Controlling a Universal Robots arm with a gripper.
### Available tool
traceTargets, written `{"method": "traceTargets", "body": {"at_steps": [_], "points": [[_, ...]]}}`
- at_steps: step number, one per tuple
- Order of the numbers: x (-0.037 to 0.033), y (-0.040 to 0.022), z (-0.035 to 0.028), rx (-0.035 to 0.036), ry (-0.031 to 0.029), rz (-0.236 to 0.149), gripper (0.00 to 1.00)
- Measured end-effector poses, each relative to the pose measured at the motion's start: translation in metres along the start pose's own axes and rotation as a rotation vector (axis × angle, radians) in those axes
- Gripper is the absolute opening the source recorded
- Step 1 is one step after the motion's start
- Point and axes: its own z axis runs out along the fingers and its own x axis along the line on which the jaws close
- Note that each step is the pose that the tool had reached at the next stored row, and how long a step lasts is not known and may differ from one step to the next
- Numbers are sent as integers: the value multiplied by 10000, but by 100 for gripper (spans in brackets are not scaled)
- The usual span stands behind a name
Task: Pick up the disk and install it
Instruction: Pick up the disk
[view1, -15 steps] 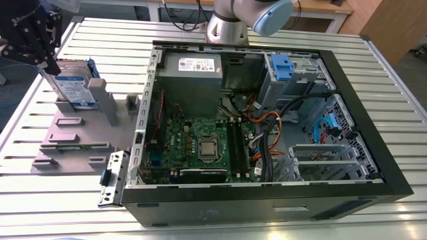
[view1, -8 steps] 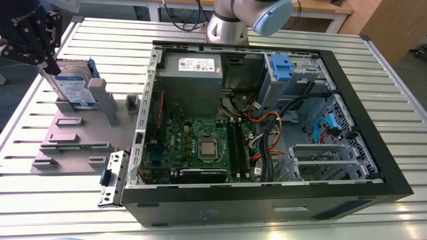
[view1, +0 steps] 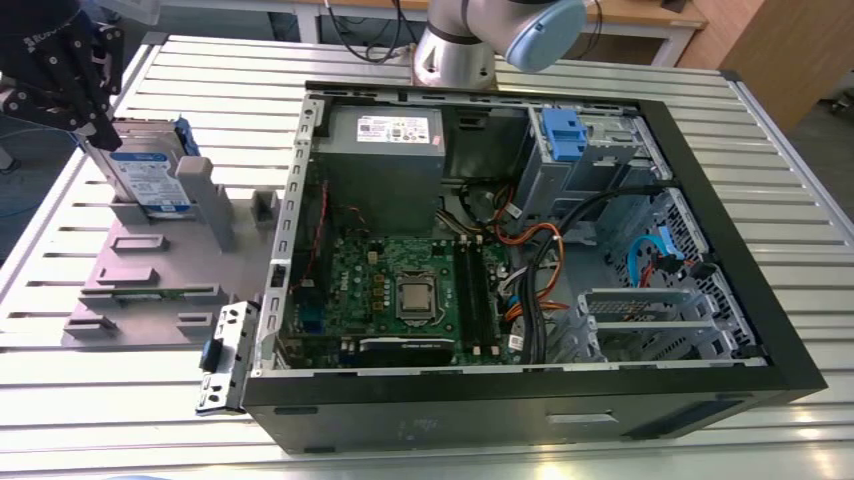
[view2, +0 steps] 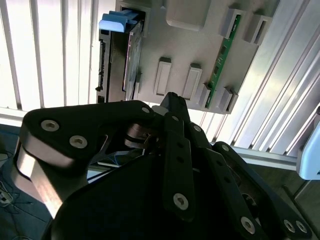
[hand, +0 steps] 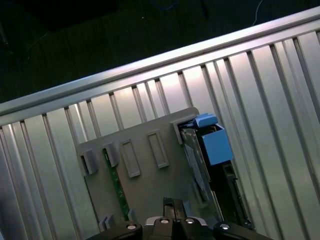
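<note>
Disk (view1: 144, 180) stands on edge in the grey fixture (view1: 150, 292) beside the computer case (view1: 467, 418), directly under the gripper (view1: 99, 122), whose jaws seem closed and empty.

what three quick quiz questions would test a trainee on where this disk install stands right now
1. True or false: the disk already sits inside the computer case.
2. Pick one. The disk stands: A) upright in the grey holder beside the case; B) in the case's drive bay; C) flat on the table.
3. In the exterior view, which thing is the hand nearest to?

Key: 1 false; 2 A; 3 the disk.
</note>
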Motion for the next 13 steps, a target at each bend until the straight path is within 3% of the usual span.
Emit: {"method": "traceTargets", "body": {"at_steps": [13], "points": [[1, 0, 0, 1, 1, -111, 11]]}}
